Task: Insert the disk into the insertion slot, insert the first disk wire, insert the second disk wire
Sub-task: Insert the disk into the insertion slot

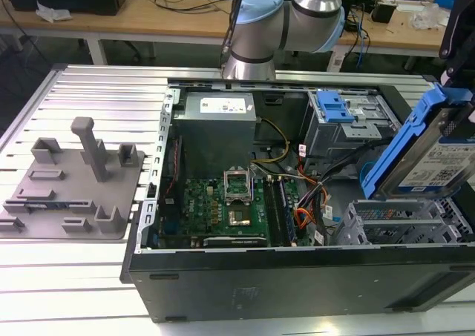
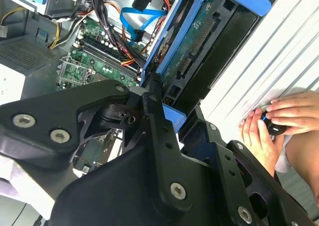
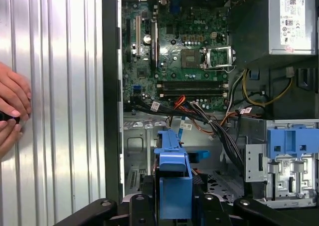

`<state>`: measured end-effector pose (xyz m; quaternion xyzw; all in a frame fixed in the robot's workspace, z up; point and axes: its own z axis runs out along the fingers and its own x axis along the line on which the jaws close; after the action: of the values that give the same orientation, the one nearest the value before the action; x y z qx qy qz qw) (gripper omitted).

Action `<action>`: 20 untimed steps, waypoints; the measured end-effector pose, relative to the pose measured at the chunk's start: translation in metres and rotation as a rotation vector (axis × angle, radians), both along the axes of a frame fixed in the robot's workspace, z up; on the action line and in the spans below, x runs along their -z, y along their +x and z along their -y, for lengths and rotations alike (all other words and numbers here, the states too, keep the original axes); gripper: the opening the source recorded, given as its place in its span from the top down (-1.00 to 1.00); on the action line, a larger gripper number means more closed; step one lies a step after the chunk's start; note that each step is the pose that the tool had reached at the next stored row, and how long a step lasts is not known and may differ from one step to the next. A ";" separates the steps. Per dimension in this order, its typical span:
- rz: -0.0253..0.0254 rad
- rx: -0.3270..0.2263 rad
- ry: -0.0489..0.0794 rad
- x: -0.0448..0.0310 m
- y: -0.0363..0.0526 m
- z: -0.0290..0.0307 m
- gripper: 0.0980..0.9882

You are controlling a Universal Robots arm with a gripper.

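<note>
Disk [image 1: 436,162] is hanging tilted over the slot [image 1: 401,221], at the exterior view's right end of the case [image 1: 297,284]. Gripper [image 2: 163,104] is pinching its blue frame, fingers clamped.

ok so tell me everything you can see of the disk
The disk is a flat silver-grey drive with a white printed label, framed in a bright blue plastic carrier. The second wrist view shows its underside: a circuit board and connector. It hangs steeply tilted above the grey perforated drive cage at the exterior view's right, not inserted. The gripper is shut on the carrier's end.
</note>
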<state>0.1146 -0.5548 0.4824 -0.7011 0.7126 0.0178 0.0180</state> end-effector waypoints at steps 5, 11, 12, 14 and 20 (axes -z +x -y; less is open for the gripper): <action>0.0001 0.000 0.000 0.0030 0.0004 0.0001 0.40; 0.0000 0.000 0.000 0.0091 0.0003 0.0003 0.40; 0.0001 0.000 0.000 0.0100 0.0003 0.0004 0.40; 0.0001 0.000 0.000 0.0115 0.0003 0.0004 0.40; 0.0001 0.000 0.000 0.0152 0.0004 0.0012 0.40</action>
<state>0.1149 -0.5560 0.4672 -0.7011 0.7126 0.0178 0.0180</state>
